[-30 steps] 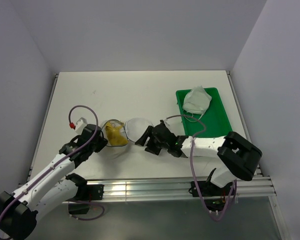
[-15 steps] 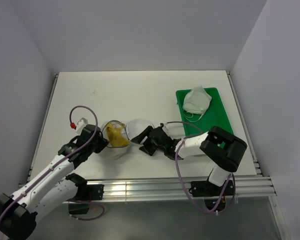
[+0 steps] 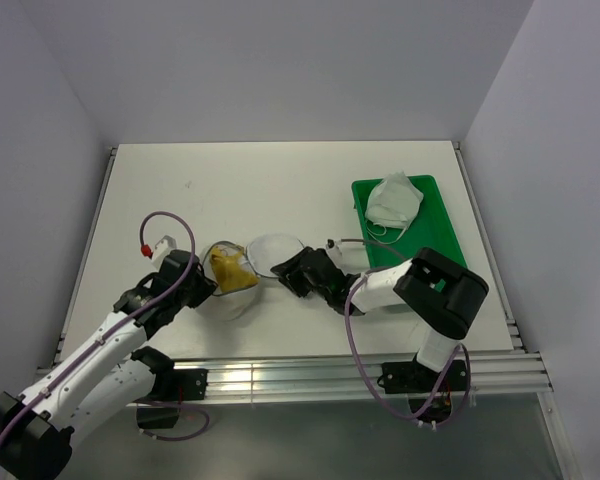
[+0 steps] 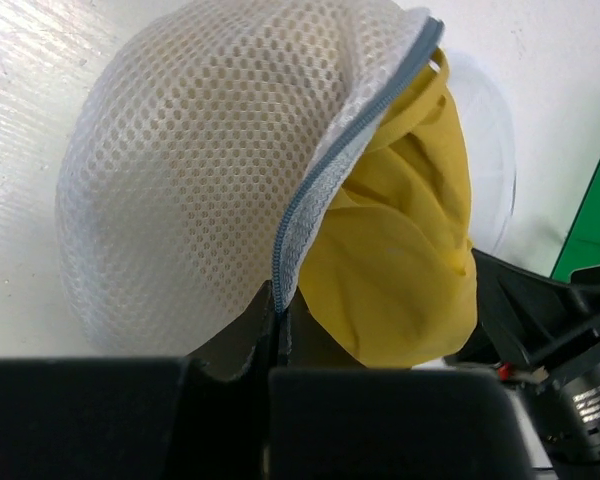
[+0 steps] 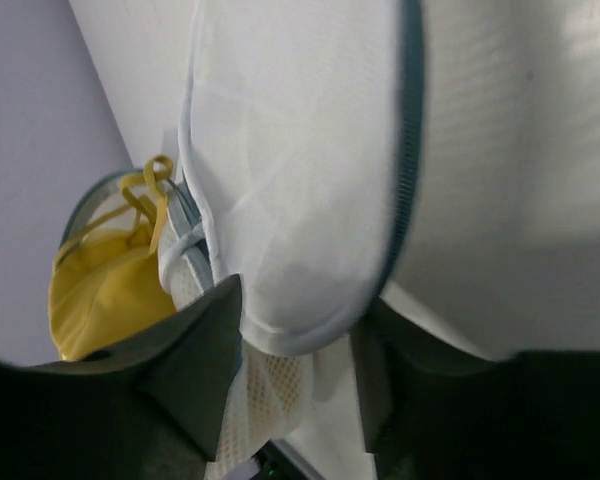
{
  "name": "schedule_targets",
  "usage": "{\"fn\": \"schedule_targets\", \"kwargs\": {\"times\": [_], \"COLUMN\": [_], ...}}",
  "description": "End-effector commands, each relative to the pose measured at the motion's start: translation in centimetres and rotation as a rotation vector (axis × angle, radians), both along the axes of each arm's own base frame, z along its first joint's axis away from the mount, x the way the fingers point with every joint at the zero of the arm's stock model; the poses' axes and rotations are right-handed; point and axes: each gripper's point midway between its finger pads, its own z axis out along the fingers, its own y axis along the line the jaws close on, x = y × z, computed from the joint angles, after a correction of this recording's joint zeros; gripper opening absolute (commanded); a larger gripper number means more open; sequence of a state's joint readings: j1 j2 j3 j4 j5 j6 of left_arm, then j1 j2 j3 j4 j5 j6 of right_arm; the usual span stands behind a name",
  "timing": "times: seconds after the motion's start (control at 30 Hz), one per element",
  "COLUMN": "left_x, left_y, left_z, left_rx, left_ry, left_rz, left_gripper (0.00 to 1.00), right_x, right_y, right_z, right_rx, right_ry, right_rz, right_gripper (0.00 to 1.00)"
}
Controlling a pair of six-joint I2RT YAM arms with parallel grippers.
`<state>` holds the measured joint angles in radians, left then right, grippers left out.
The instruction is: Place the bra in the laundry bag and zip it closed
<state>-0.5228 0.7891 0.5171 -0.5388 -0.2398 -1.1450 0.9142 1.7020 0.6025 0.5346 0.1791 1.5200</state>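
Observation:
The laundry bag (image 3: 270,248) lies near the front middle of the table, its two mesh halves hinged open. The mustard-yellow bra (image 3: 230,270) sits bunched in the left half and bulges out past the zipper rim. My left gripper (image 3: 200,285) is shut on that half's zipper rim; in the left wrist view the gripper (image 4: 278,312) pinches the rim between the mesh dome (image 4: 180,180) and the bra (image 4: 400,250). My right gripper (image 3: 285,270) is open, its fingers (image 5: 195,350) on either side of the lower edge of the other half (image 5: 290,180). The bra (image 5: 95,290) shows behind it.
A green tray (image 3: 435,245) stands at the right with a white-grey garment (image 3: 392,200) in its far end. The table's front edge and a metal rail lie beneath both arms. The right arm's body (image 4: 540,310) is close beside the bag.
My right gripper has moved slightly toward the back of the table, and the right mesh half has stayed in about the same place. The left gripper has kept its hold on the rim.

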Motion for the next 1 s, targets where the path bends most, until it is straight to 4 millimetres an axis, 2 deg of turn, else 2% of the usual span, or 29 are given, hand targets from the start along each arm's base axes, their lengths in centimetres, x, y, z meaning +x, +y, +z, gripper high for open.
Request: {"fn": "schedule_targets", "kwargs": {"times": [0.0,0.03,0.07,0.13,0.2,0.23,0.27,0.3,0.33,0.4,0.43,0.5,0.53,0.6,0.63,0.7,0.73,0.83,0.97], "left_x": [0.4,0.5,0.5,0.7,0.9,1.1,1.2,1.4,1.8,2.4,3.0,3.8,4.5,5.5,6.1,7.0,7.7,8.7,10.5], "left_y": [-0.3,-0.3,-0.4,-0.3,-0.3,-0.3,-0.2,-0.2,0.0,0.1,0.2,0.0,-0.2,-0.8,-1.1,-2.0,-2.6,-4.0,-5.9], "left_z": [2.0,2.4,2.6,3.0,3.2,3.7,3.8,3.9,4.6,5.0,5.9,6.2,7.2,7.9,8.3,8.8,9.6,9.5,9.1], "left_rx": [0.0,0.001,0.005,0.02,0.037,0.044,0.052,0.065,0.073,0.095,0.103,0.125,0.122,0.127,0.119,0.108,0.085,0.049,0.013], "left_ry": [-0.044,-0.051,-0.055,-0.066,-0.072,-0.082,-0.084,-0.083,-0.101,-0.111,-0.131,-0.134,-0.158,-0.17,-0.184,-0.198,-0.235,-0.25,-0.275], "left_rz": [-0.038,-0.042,-0.049,-0.061,-0.074,-0.073,-0.075,-0.077,-0.065,-0.063,-0.049,-0.053,-0.047,-0.059,-0.057,-0.079,-0.087,-0.113,-0.15], "left_gripper": [0.0,0.0,0.0,0.0,0.0,0.0,0.0,0.0,0.0,0.0,0.0,0.0,0.0,0.0,0.0,0.0,0.0,0.0,0.0], "right_x": [3.4,3.8,4.4,5.3,6.1,6.7,7.0,7.3,7.6,8.0,8.0,7.9,7.6,7.0,6.4,5.7,4.8,3.6,1.6], "right_y": [-0.2,-0.2,-0.4,-0.8,-1.2,-1.2,-1.4,-1.7,-1.9,-2.8,-3.2,-4.4,-5.1,-6.3,-6.7,-7.6,-7.7,-8.3,-7.5], "right_z": [1.7,2.0,2.2,2.9,3.6,4.7,5.4,6.1,7.9,9.7,12.0,13.9,15.9,17.2,19.3,20.1,21.6,22.7,22.0], "right_rx": [-0.004,-0.005,-0.014,-0.048,-0.085,-0.091,-0.104,-0.143,-0.148,-0.242,-0.249,-0.334,-0.334,-0.4,-0.389,-0.468,-0.463,-0.529,-0.673], "right_ry": [-0.098,-0.113,-0.128,-0.176,-0.222,-0.259,-0.288,-0.333,-0.383,-0.481,-0.534,-0.621,-0.667,-0.73,-0.776,-0.818,-0.853,-0.903,-0.94], "right_rz": [-0.072,-0.076,-0.085,-0.098,-0.091,-0.102,-0.105,-0.095,-0.098,-0.086,-0.094,-0.093,-0.106,-0.1,-0.098,-0.087,-0.084,-0.043,0.068], "right_gripper": [0.49,0.43,0.28,0.17,0.11,0.05,0.03,0.02,0.01,0.0,0.0,0.0,0.0,0.0,0.0,0.0,0.0,0.0,0.0]}}
